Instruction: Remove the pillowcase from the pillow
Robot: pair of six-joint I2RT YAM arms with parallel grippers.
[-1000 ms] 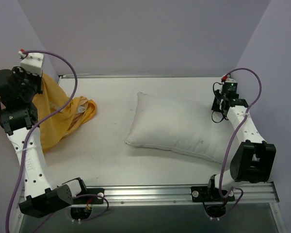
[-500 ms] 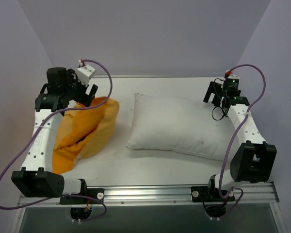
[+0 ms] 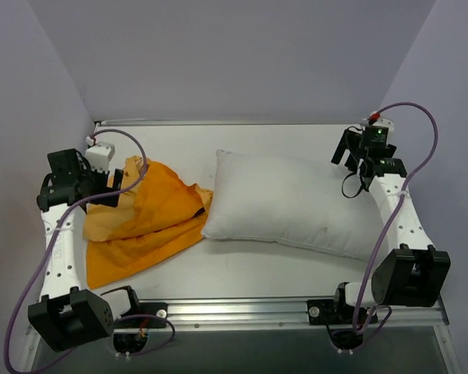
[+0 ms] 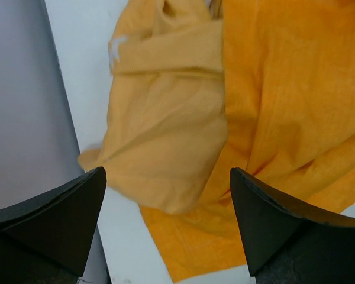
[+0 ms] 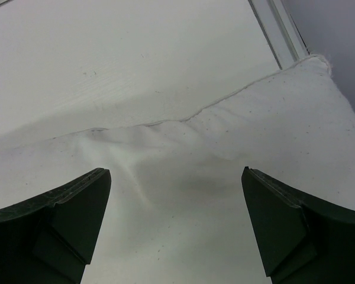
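An orange pillowcase (image 3: 144, 222) lies empty and crumpled on the left of the bench (image 3: 242, 269), its edge touching the bare white pillow (image 3: 288, 204). The wrist views show the gaps: the left fingers (image 4: 53, 219) are spread above the orange cloth and the right fingers (image 5: 53, 219) above the pillow, neither holding anything.

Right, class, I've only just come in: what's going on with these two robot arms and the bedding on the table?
The arms have been stripping a cover from a cushion, and that looks done. The orange pillowcase lies crumpled on the left of the table, fully off the white pillow, which lies bare beside it, edges meeting. The left arm has its jaws open above the pillowcase, holding nothing. The right arm has its jaws open over the pillow's far right end, also empty.
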